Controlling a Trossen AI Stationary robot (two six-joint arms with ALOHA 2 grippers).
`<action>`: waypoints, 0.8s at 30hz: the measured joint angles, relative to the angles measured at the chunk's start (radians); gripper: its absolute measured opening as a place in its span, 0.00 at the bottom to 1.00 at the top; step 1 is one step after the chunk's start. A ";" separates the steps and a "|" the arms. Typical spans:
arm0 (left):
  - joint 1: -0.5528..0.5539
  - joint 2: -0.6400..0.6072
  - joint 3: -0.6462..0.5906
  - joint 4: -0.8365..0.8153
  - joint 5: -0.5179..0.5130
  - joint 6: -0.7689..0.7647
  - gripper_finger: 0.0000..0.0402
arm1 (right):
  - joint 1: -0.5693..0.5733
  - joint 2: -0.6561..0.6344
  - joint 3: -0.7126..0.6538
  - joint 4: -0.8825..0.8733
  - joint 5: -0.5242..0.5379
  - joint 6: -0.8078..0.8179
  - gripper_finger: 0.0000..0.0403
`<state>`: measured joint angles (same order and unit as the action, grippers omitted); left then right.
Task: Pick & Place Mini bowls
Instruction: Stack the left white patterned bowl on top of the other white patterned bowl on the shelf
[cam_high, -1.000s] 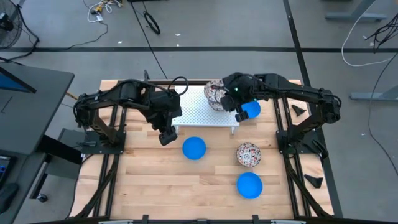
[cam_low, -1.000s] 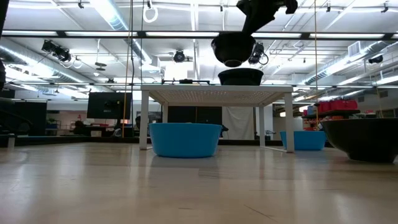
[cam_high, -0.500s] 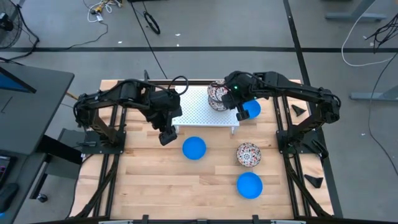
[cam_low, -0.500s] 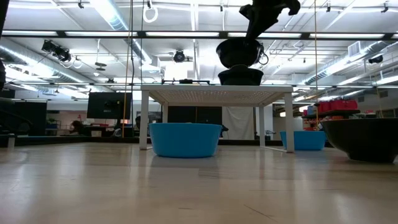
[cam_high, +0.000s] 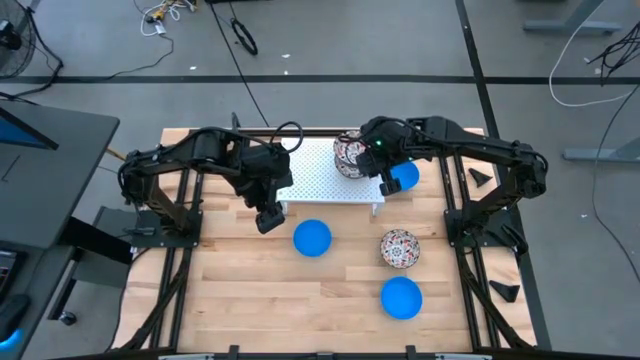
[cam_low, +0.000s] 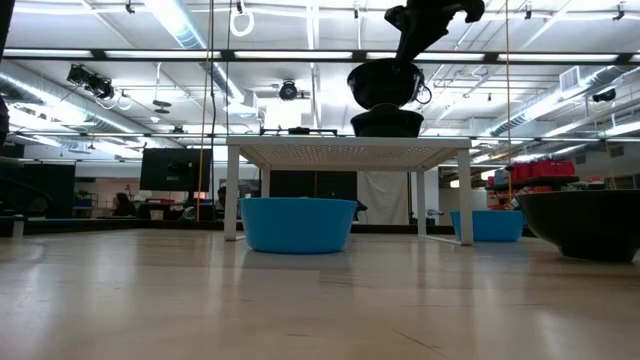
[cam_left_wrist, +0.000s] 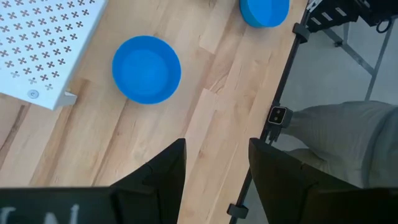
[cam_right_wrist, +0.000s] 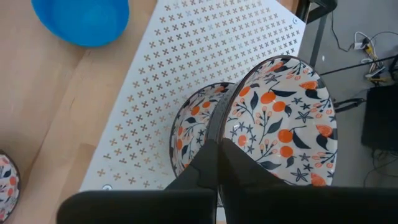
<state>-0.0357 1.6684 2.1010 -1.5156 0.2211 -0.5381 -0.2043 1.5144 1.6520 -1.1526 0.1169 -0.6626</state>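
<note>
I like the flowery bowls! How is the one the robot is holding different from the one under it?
The held floral bowl hangs in the air, pinched at its rim by the right tool; the lower floral bowl sits on the white rack, ungripped. The held one is mostly visible; the lower one is partly covered. Both share the same orange-and-dark flower pattern.

On the rack (cam_high: 332, 174), toward its far right corner, sits 1 bowl (cam_right_wrist: 189, 132), with a 2nd bowl (cam_right_wrist: 283, 121) held just above it. 1 bowl (cam_high: 404, 176) lies right of the rack; 3 bowls (cam_high: 312, 238) (cam_high: 399, 248) (cam_high: 401, 297) lie in front of the rack.
</note>
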 joint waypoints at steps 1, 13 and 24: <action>0.000 0.000 0.000 0.000 0.000 0.000 0.45 | 0.000 0.000 0.000 -0.001 0.005 0.000 0.00; 0.000 0.000 0.000 0.000 0.000 0.000 0.45 | 0.017 0.000 -0.001 -0.001 0.033 0.012 0.00; 0.000 0.000 0.000 0.000 0.000 0.008 0.45 | 0.028 0.001 -0.066 0.004 0.033 0.026 0.00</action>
<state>-0.0357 1.6685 2.1010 -1.5158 0.2211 -0.5303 -0.1759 1.5150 1.5864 -1.1482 0.1501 -0.6363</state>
